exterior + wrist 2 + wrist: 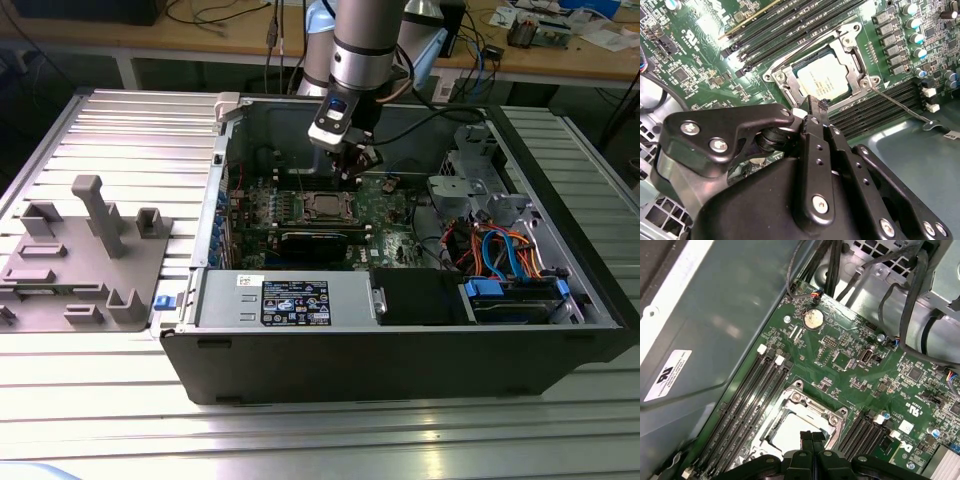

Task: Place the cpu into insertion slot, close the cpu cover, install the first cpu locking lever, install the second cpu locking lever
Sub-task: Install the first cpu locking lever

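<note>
The cpu point(822, 77) lies flat in the insertion slot point(328, 206) on the green board, silvery top up. The cpu cover point(852, 50), a thin metal frame, lies down around it; the frame also appears in the first wrist view point(805, 405). One thin wire locking lever point(900, 105) angles away from the socket corner over the memory slots. My gripper point(815, 104) is shut with nothing between its fingers. Its tips hover just above the socket's edge in both wrist views point(813, 436). In the exterior view my gripper point(352, 175) hangs inside the open case just behind the socket.
A grey power supply box point(285, 298) fills the case front, with a black card point(315, 243) behind it. Drive bays and coloured cables point(500, 250) crowd the exterior view's right. Memory slots point(790, 25) flank the socket. A grey fixture point(90, 250) stands on the table at the exterior view's left.
</note>
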`<action>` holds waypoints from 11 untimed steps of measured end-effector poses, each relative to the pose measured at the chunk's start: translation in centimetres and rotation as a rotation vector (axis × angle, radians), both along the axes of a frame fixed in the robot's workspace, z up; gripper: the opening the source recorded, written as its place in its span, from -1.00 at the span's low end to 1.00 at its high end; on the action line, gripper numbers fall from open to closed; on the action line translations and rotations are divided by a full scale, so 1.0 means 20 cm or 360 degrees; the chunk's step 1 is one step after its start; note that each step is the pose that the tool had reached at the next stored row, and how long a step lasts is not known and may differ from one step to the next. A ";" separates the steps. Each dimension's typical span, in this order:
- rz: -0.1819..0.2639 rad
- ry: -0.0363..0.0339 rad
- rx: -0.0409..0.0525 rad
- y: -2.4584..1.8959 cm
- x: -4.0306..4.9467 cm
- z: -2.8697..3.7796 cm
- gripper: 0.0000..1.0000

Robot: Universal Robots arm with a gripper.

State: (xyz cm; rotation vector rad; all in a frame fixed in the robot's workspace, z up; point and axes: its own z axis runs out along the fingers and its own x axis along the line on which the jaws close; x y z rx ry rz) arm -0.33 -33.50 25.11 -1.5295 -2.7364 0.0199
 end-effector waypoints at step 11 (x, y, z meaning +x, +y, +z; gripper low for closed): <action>0.0047 0.0000 0.0000 0.000 0.000 0.000 -0.79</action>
